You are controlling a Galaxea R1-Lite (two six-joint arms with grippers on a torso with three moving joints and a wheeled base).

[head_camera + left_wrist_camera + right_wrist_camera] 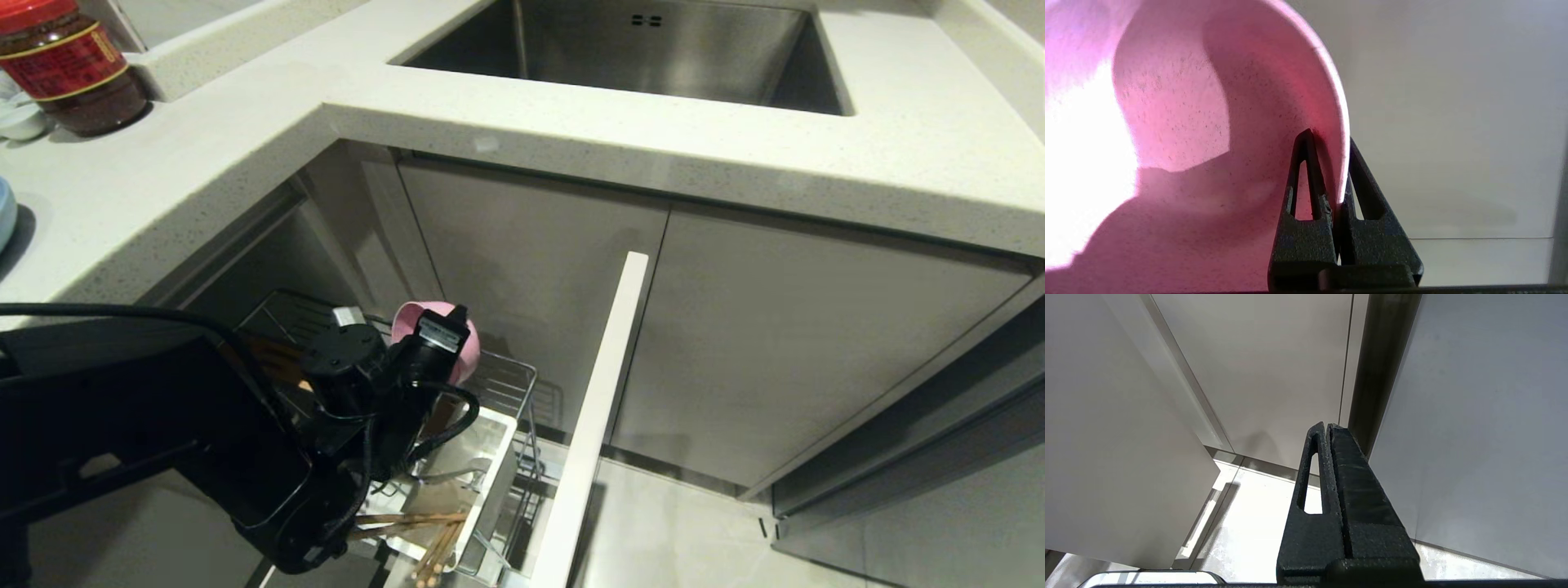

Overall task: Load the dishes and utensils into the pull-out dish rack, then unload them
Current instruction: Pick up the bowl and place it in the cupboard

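one pink bowl (433,327), one dish rack (510,384), several chopsticks (437,551), one jar (69,65)

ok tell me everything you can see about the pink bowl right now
The pink bowl is small, round and matte, with a faintly speckled surface that looks like plastic or ceramic. It is tipped on edge, not lying flat. The left hand is shut on its rim, one finger inside the bowl and one outside. In the head view the pink bowl sits above the pull-out dish rack, beside the cabinet door, partly hidden behind the left hand. Whether it touches the rack's wires cannot be told.
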